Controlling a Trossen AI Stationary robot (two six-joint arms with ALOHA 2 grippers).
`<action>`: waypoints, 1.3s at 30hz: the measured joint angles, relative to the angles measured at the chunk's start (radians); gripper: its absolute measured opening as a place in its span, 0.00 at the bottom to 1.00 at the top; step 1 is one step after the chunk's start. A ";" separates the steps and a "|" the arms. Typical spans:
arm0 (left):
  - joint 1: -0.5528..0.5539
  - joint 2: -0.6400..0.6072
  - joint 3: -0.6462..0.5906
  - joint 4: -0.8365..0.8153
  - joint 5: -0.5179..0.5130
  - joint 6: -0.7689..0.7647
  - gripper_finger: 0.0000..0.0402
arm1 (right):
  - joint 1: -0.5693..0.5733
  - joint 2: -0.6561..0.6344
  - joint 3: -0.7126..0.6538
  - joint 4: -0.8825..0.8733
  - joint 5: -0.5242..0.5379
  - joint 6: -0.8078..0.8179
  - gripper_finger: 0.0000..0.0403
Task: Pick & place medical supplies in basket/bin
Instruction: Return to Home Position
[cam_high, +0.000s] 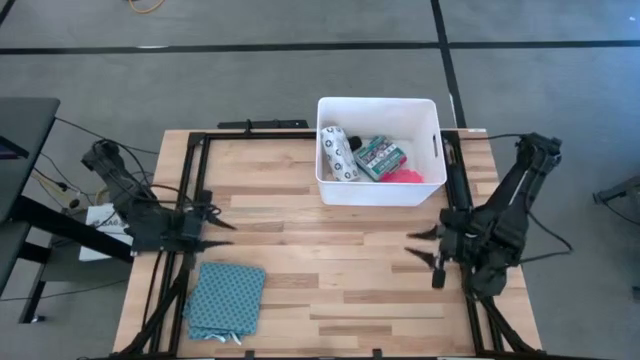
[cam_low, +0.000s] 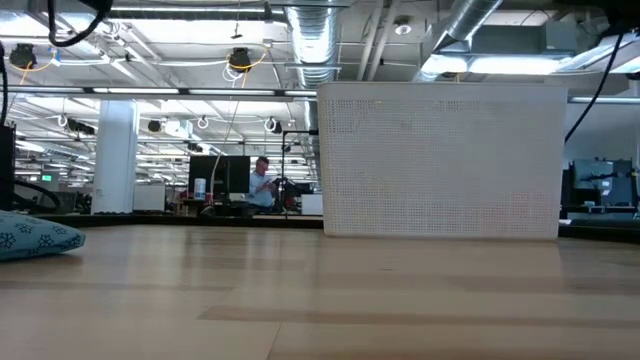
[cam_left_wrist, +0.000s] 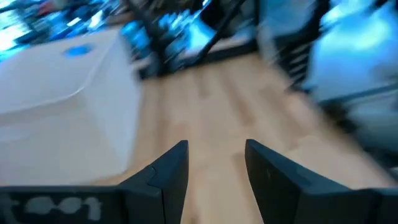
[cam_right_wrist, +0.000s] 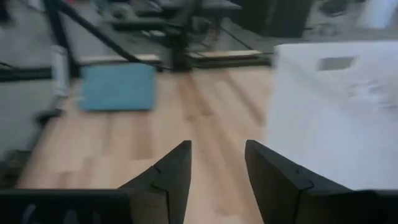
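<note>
The white bin stands at the table's far side, right of centre; it also shows in the low view, the left wrist view and the right wrist view. Inside lie a white dotted packet, a green-and-red box and something pink. My left gripper hovers open at the table's left edge, its fingers level over bare wood. My right gripper hovers open near the right edge, just in front of the bin. Other supplies are hidden.
A blue patterned pouch lies flat at the table's near left corner, and shows in the low view and the right wrist view. Bare wood spans the table's middle between the two grippers. A person sits far off in the room.
</note>
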 joint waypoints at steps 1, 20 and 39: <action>0.000 -0.027 -0.025 0.046 0.041 0.019 0.37 | 0.014 0.002 -0.034 0.094 -0.011 -0.025 0.36; 0.002 -0.532 -0.379 0.301 0.125 0.260 0.37 | -0.124 -0.064 -0.415 1.125 -0.443 -0.923 0.35; 0.172 -0.519 -0.615 0.721 0.186 0.423 0.37 | -0.419 -0.626 -0.648 1.104 -0.678 -1.062 0.35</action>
